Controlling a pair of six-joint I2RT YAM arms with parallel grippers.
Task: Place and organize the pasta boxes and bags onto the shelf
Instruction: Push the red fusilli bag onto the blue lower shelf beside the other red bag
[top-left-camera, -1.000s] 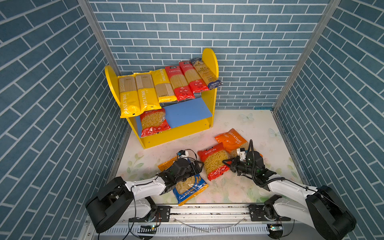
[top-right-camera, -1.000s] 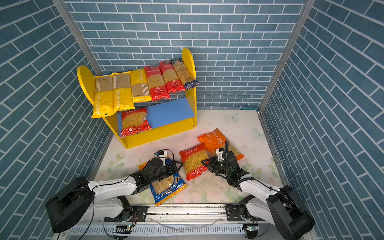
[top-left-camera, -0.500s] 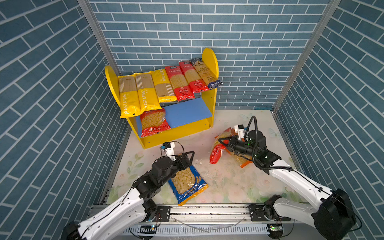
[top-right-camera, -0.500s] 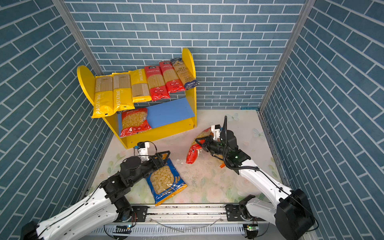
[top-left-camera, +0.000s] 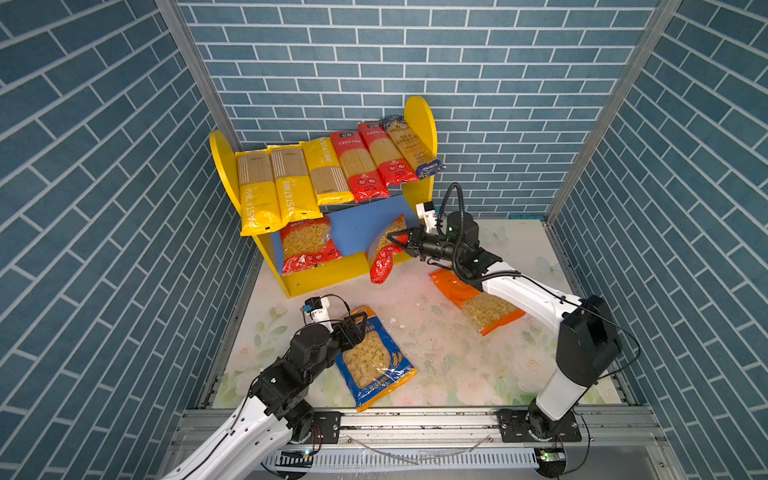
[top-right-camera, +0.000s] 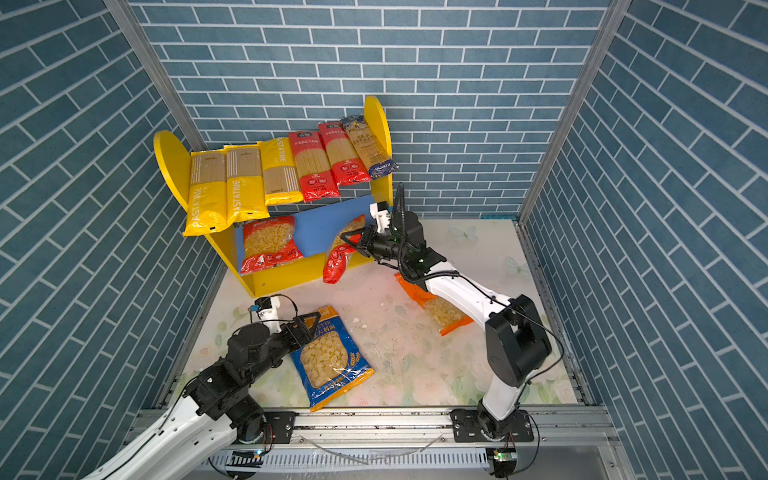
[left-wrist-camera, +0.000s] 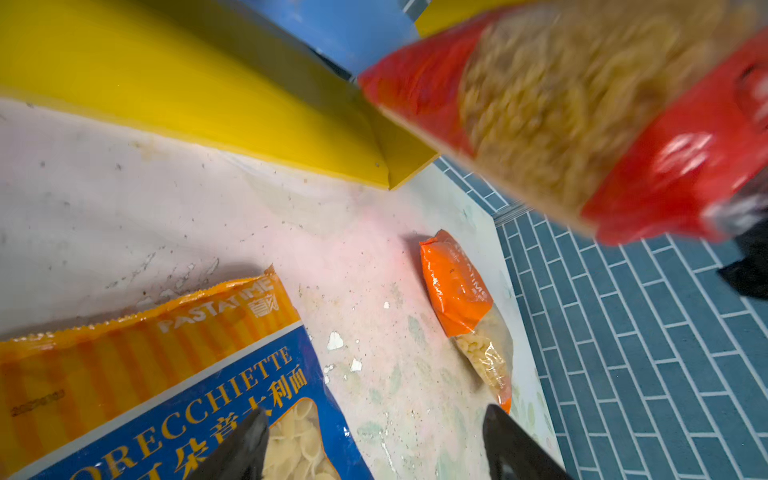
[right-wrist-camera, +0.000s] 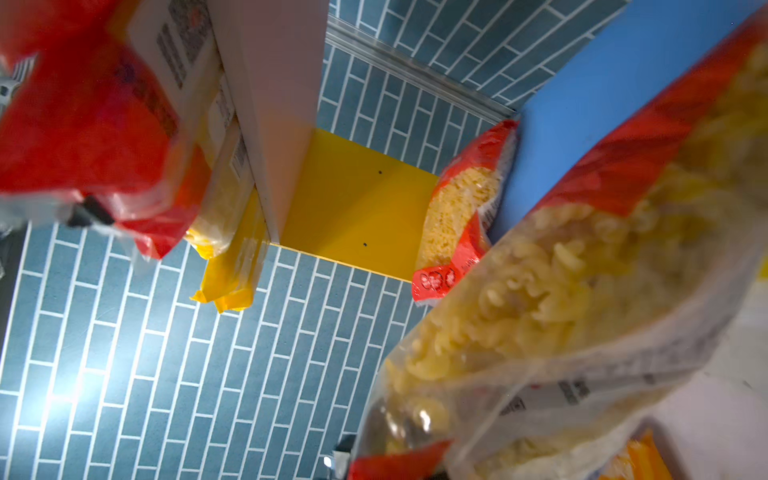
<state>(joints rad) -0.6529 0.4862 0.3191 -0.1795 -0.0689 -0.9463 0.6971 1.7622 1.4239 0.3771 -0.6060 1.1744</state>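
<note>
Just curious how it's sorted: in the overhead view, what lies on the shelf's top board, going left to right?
Yellow spaghetti pack → second yellow pack → third yellow pack → red pack → second red pack → dark-blue pack.

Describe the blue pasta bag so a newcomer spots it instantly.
From the yellow shelf at the back wall, come forward over the floral tabletop to the left gripper. The blue pasta bag lies flat at its open fingers. Only it is blue with an orange striped top and shell pasta showing; the orange bag lies further right, and the right gripper holds the red bag.
</note>
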